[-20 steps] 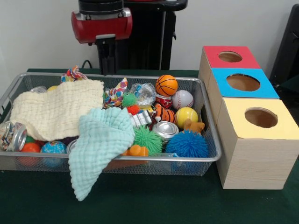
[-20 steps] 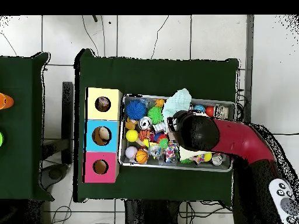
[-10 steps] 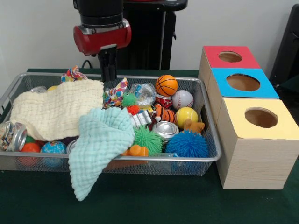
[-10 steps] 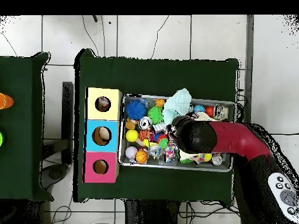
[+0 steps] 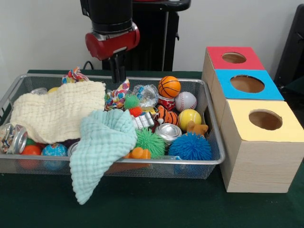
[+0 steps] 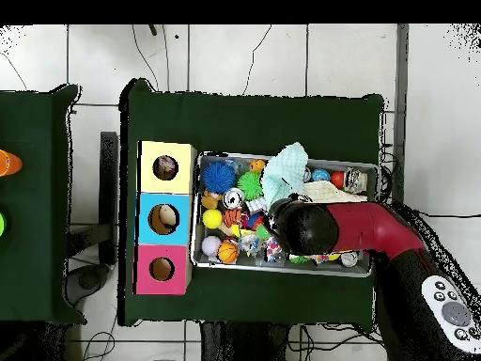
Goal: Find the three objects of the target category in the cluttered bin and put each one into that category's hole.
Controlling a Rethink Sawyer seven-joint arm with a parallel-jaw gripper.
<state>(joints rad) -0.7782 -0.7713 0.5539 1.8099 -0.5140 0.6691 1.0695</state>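
Fingers (image 5: pixel 118 71) pressed together into one narrow dark bar, no gap showing, gripping nothing; hanging point-down above the middle of the wire bin (image 5: pixel 142 161), beside the bright patterned fabric toy (image 5: pixel 118 92) and apart from it. Judged to be a search pose: high enough to clear the heap, low enough to drop onto a pick.

Cannot tell which category counts as the target. Likely candidates heaped at the bin's box end: basketball (image 5: pixel 169 86), baseball (image 5: pixel 185 100) and yellow ball (image 5: pixel 189 117) close together, with a silver can (image 5: pixel 168 132) just in front. Other half buried under a cream cloth (image 5: pixel 57 111) and a mint cloth (image 5: pixel 102 142), the latter spilling over the near rim toward the table (image 5: pixel 142 204); probably laid there to hide things and force some digging.

Red box (image 5: pixel 232 58), blue box (image 5: pixel 247 84) and yellow box (image 5: pixel 263 119) lined up just beside the bin, holes upward, presumably for short carries.

From the front: height of the fingers, cloth folds, dark holes only. From overhead: red arm (image 6: pixel 366 230) covering the fingers and the bin's middle, yet a look straight down the holes, with something pale in the blue hole (image 6: pixel 162 219)
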